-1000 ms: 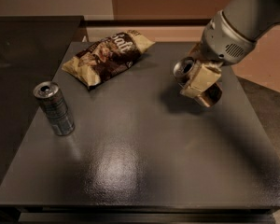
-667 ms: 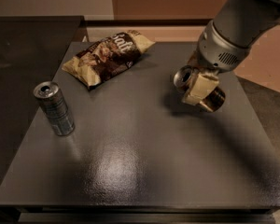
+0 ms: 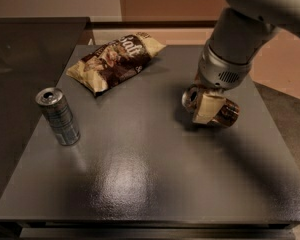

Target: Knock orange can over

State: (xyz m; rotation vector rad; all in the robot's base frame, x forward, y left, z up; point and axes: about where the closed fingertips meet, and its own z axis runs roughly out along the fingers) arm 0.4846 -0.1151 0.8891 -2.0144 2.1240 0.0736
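The orange can [image 3: 228, 112] is held on its side above the dark table [image 3: 140, 174], right of centre, with its silver top [image 3: 190, 98] facing left. My gripper [image 3: 205, 113] comes down from the upper right and sits right over the can's middle, touching it. A cream part of the gripper covers the middle of the can. The grey wrist [image 3: 221, 73] stands just above it.
A slim silver-blue striped can [image 3: 58, 116] stands upright near the table's left edge. A brown and cream snack bag [image 3: 114, 60] lies at the back left. A second dark surface [image 3: 20, 59] adjoins on the left. The table's right edge is close to the orange can.
My gripper and the orange can have moved together toward the front of the table and lower. The striped can and the bag have not moved.
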